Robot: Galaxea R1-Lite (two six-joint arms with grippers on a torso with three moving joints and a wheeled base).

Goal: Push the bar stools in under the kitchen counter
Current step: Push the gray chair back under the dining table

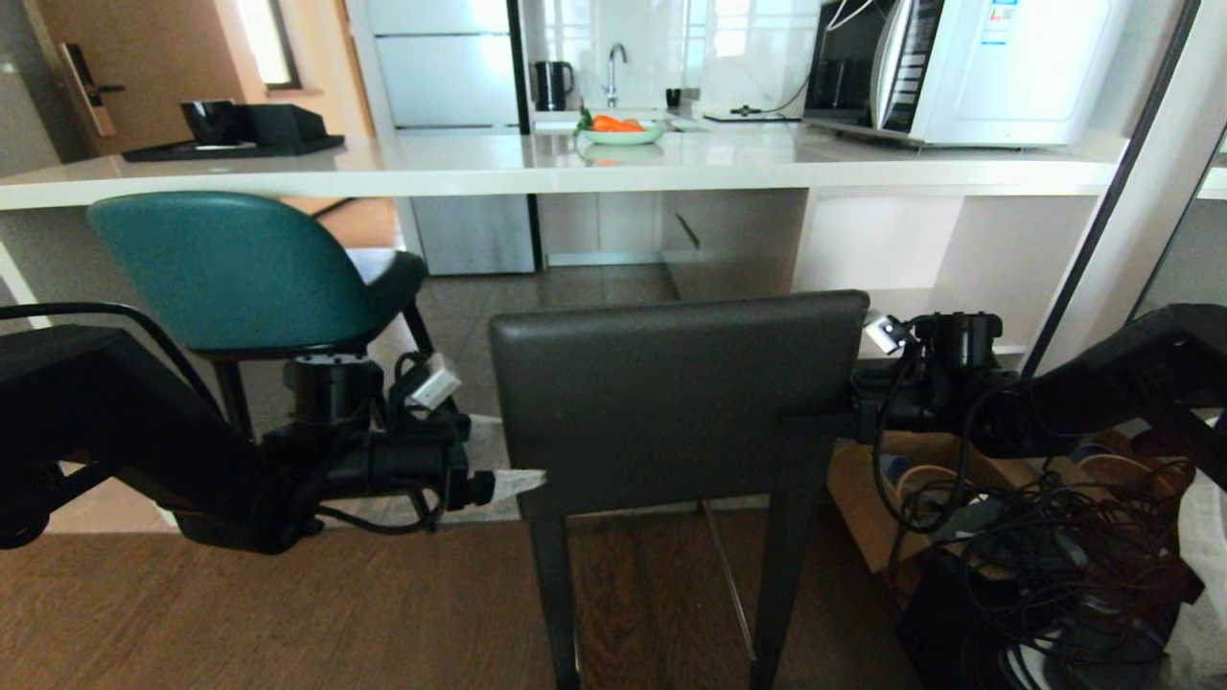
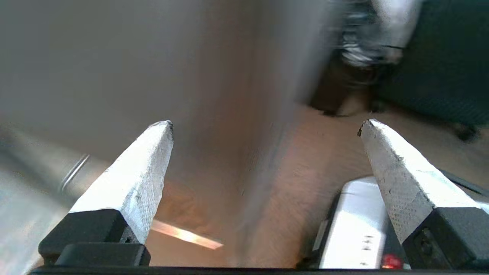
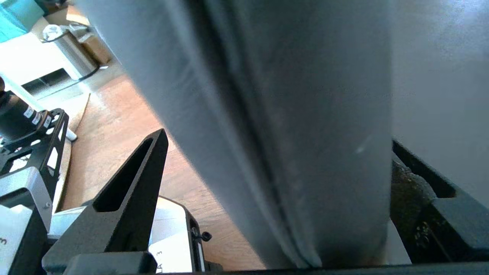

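The dark grey bar stool (image 1: 671,402) stands in the middle with its square back towards me, a little short of the white kitchen counter (image 1: 479,172). The teal bar stool (image 1: 230,268) sits at the left, its seat partly under the counter edge. My left gripper (image 1: 522,479) is at the lower left edge of the grey back, white fingers (image 2: 133,179) open and empty, the blurred grey back (image 2: 114,57) beside them. My right gripper (image 1: 844,412) is at the back's right edge. Its black fingers (image 3: 133,187) stand open astride the grey backrest (image 3: 286,95).
A cardboard box with bowls and a tangle of black cables (image 1: 1007,537) lies on the wood floor at the right. A slanted white post (image 1: 1122,192) rises beside it. On the counter are a microwave (image 1: 987,67), a plate of carrots (image 1: 621,129) and a black tray (image 1: 235,144).
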